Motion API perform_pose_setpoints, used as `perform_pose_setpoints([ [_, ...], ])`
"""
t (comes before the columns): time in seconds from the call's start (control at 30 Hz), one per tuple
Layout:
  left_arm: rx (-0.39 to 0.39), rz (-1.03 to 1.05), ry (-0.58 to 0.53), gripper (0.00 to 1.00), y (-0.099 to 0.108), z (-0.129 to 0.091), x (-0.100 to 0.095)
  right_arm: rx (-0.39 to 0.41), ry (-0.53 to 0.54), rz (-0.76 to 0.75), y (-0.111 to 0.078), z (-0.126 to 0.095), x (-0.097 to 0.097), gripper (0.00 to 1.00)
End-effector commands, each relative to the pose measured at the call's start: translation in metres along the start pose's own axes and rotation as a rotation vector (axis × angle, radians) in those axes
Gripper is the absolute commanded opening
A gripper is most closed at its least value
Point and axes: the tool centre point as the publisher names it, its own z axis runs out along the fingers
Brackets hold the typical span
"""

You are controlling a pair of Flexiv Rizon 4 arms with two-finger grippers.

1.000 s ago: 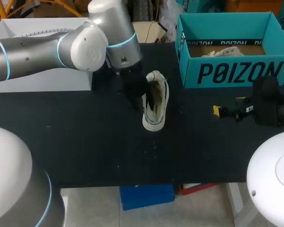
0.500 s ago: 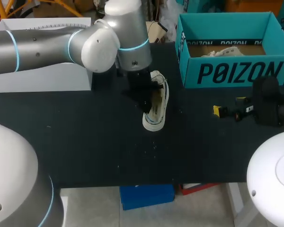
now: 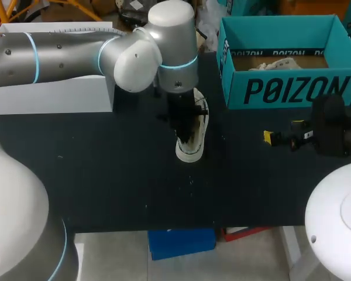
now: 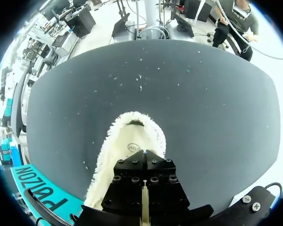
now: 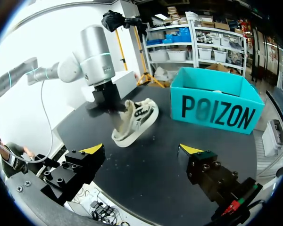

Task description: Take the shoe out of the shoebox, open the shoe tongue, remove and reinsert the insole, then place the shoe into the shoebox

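Since the shoe sits upright on the counter, outside the shoebox but near it, I judge the insole step to be in hand. The left hand sits at the shoe's opening, above the insole; I cannot tell whether it grips anything. The right hand stands wide and empty, well apart from the shoe. The shoe seems light, with soft fleecy lining and a stiffer sole. The insole probably bends easily, so its heel edge is best to pinch while the sole is held steady.
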Motion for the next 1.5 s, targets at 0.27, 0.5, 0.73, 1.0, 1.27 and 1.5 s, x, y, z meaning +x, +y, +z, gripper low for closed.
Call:
perform_pose_setpoints([
  [0.27, 0.013, -0.003, 0.001, 0.00, 0.001, 0.012, -0.005, 0.005, 0.002, 0.001, 0.001, -0.001, 0.000, 1.00],
  [0.5, 0.024, -0.027, -0.160, 0.00, -0.005, -0.034, 0.003, 0.005, 0.002, 0.001, 0.001, -0.001, 0.000, 1.00],
  [0.73, 0.018, -0.110, -0.361, 0.00, 0.001, -0.083, 0.025, 0.005, 0.002, 0.001, 0.001, -0.001, 0.000, 1.00],
  [1.0, -0.102, -0.294, -0.465, 0.00, 0.024, -0.116, 0.047, 0.005, 0.002, 0.001, 0.001, -0.001, 0.000, 1.00],
  [1.27, -0.190, -0.415, -0.437, 0.00, 0.073, -0.127, 0.045, 0.005, 0.002, 0.001, 0.001, -0.001, 0.000, 1.00],
  [1.5, -0.173, -0.419, -0.426, 0.00, 0.110, -0.118, 0.027, 0.005, 0.002, 0.001, 0.001, -0.001, 0.000, 1.00],
])
